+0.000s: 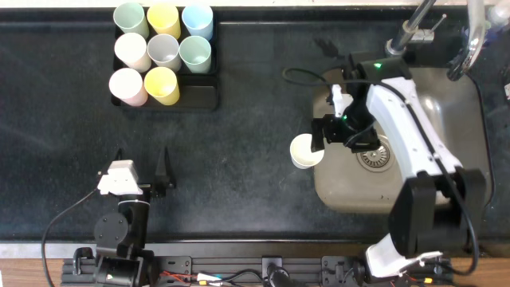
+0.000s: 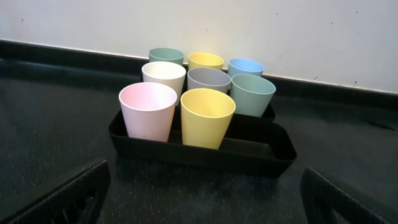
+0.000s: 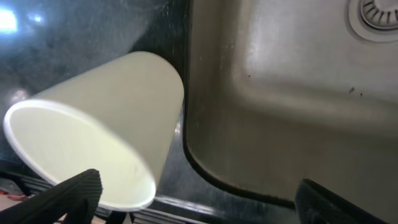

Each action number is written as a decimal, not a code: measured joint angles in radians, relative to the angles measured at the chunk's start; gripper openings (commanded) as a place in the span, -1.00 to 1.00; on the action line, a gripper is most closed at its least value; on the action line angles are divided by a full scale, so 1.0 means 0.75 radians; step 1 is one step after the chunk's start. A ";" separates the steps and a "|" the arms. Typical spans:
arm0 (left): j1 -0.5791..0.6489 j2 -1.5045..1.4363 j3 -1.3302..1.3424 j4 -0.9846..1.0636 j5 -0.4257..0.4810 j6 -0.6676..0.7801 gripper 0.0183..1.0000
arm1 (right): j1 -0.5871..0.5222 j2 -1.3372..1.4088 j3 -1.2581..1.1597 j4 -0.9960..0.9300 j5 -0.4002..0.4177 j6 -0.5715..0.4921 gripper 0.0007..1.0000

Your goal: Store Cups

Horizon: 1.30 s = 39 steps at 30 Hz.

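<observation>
The cream cup (image 1: 305, 150) stood at centre right, by the sink's (image 1: 446, 104) left edge, under one of the right gripper's (image 1: 317, 137) spread, unclamped jaws, probably positioned for pickup. The left gripper (image 1: 143, 155), jaws apart, sat lower left, facing the upper-left tray (image 1: 203, 102), where one slot remained vacant.

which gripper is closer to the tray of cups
Left. The left gripper sits just in front of the tray, facing it; the right gripper is far off at the edge of the sink.
</observation>
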 measured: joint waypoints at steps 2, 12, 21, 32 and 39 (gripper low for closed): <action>0.000 0.000 0.000 0.000 0.000 0.000 1.00 | 0.008 0.026 0.000 0.020 0.002 -0.001 0.75; 0.000 0.000 0.000 0.000 0.000 0.000 1.00 | 0.038 0.066 0.000 0.100 0.019 -0.016 -0.26; 0.000 0.000 0.000 0.000 0.000 0.000 1.00 | 0.084 0.066 0.000 0.143 0.021 -0.003 -0.90; 0.000 0.000 0.000 0.000 0.000 0.000 1.00 | 0.158 0.066 0.008 0.149 0.019 0.013 -0.92; 0.000 0.000 0.000 0.000 0.000 0.000 1.00 | 0.248 0.073 0.340 0.134 0.034 0.064 -0.91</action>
